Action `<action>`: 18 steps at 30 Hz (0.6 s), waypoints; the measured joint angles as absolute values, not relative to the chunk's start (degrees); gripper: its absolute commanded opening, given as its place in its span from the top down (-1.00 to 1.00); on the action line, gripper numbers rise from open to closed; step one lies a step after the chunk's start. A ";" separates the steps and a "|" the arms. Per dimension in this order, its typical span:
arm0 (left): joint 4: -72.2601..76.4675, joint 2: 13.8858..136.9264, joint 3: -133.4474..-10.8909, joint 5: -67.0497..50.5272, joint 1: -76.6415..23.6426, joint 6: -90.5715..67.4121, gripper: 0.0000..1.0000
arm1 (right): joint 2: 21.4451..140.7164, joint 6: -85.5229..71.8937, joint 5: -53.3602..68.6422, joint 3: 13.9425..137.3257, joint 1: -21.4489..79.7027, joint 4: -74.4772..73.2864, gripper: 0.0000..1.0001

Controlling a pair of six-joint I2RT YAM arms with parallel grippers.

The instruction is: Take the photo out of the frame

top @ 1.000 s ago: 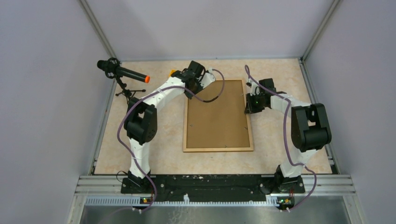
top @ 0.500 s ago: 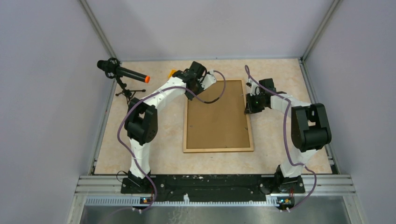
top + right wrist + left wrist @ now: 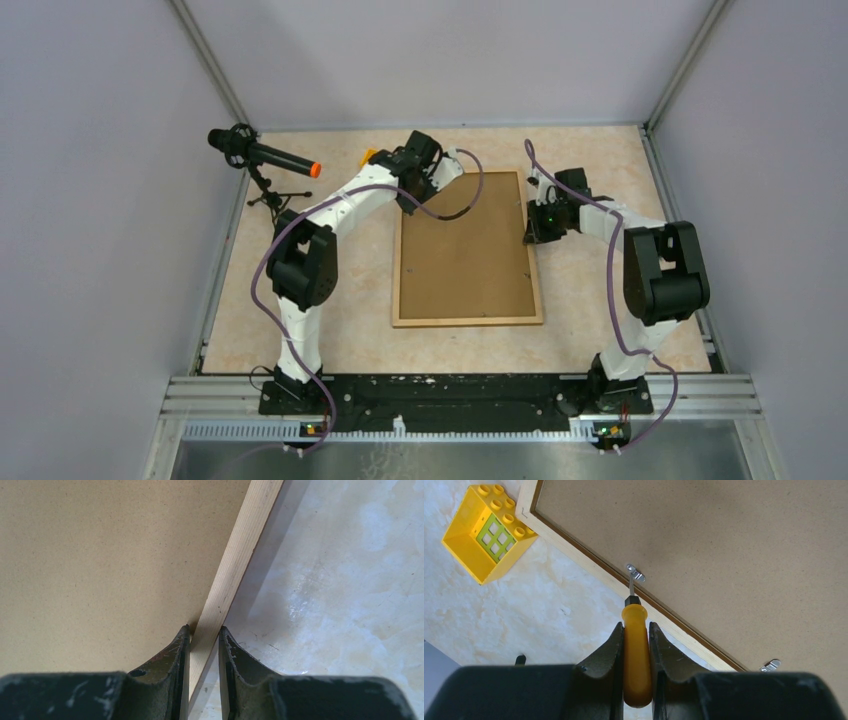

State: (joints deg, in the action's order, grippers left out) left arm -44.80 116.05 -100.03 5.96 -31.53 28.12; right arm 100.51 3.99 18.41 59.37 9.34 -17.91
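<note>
Frame (image 3: 468,250) lies back-up mid-table (image 3: 580,330); photo is hidden beneath the backing, not yet out. Right claw (image 3: 204,630) pinches the frame's right side, likely to stop it sliding. Left claw (image 3: 636,627) clamps a screwdriver (image 3: 636,612), tip on a clip (image 3: 636,573) near the frame's far-left corner, likely to turn it aside. Versus 1 s ago: left wrist barely shifted; frame and right arm unchanged.

Yellow block (image 3: 489,530) just off frame (image 3: 465,250) corner; toy telescope far left.
</note>
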 measured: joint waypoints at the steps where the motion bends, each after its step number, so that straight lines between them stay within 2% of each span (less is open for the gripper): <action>1: -44.95 116.05 -100.12 5.76 -31.53 27.92 1.00 | 100.51 3.99 18.39 59.37 9.34 -17.91 1.00; 18: -43.59 115.50 -100.12 0.84 -31.66 20.99 1.00 | 100.51 3.86 18.48 59.37 9.32 -18.37 1.00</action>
State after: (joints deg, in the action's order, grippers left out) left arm -43.59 115.50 -100.12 0.84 -31.66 20.99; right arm 100.51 3.86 18.48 59.37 9.32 -18.37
